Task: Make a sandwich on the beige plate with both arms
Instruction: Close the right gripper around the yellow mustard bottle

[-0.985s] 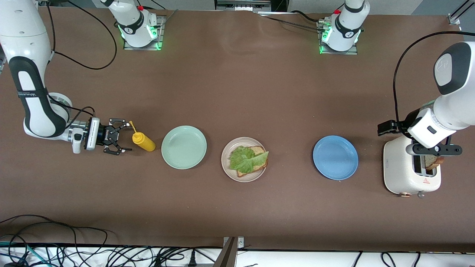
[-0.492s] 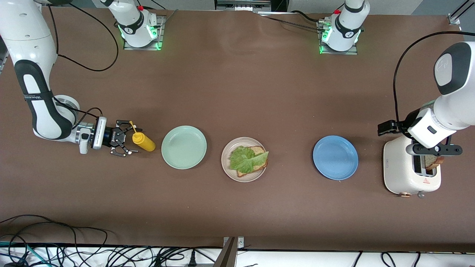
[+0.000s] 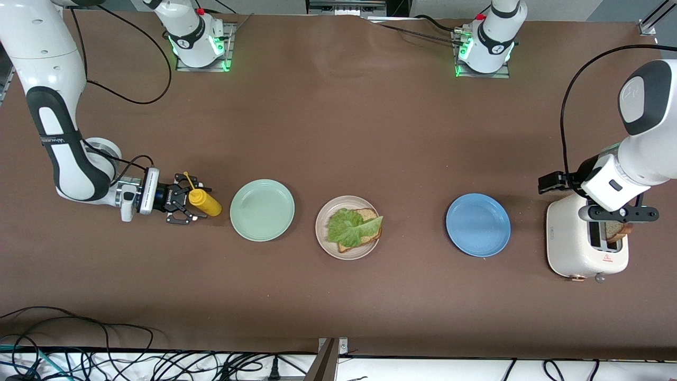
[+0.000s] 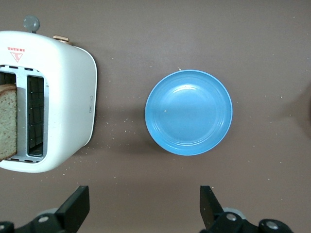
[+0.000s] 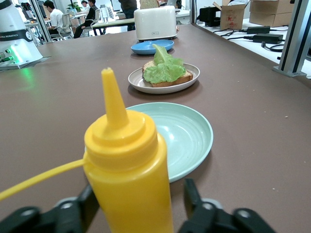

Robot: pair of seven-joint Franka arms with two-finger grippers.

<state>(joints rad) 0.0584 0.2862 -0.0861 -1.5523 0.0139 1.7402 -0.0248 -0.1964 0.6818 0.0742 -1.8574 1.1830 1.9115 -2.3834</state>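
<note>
The right gripper (image 3: 186, 203) is low above the table, its black fingers (image 5: 194, 196) standing on either side of a yellow mustard bottle (image 3: 204, 202). The jaws are spread wider than the bottle: one finger looks pressed to its side, while a gap shows between the other finger and the bottle, so it is not clamped. The bottle stands upright with its pointed nozzle up and a thin yellow cap strap trailing off it.

Taking that bottle as the landmark, a mint-green plate (image 3: 262, 210) sits just beside it, toward the left arm's end of the table. Next along the same row is the beige plate (image 3: 347, 227), carrying one slice of brown bread (image 3: 365, 233) with a ruffled green lettuce leaf (image 3: 350, 226) lying on top; no second slice covers the leaf. A blue plate (image 3: 477, 224) follows, well apart from the bottle.

Farthest from the bottle stands a white toaster (image 3: 586, 241) with a slice of bread (image 4: 8, 121) sticking up out of one slot. The left gripper (image 4: 146, 208) hangs in the air above the table by the toaster and the blue plate, fingers spread wide and holding nothing.
</note>
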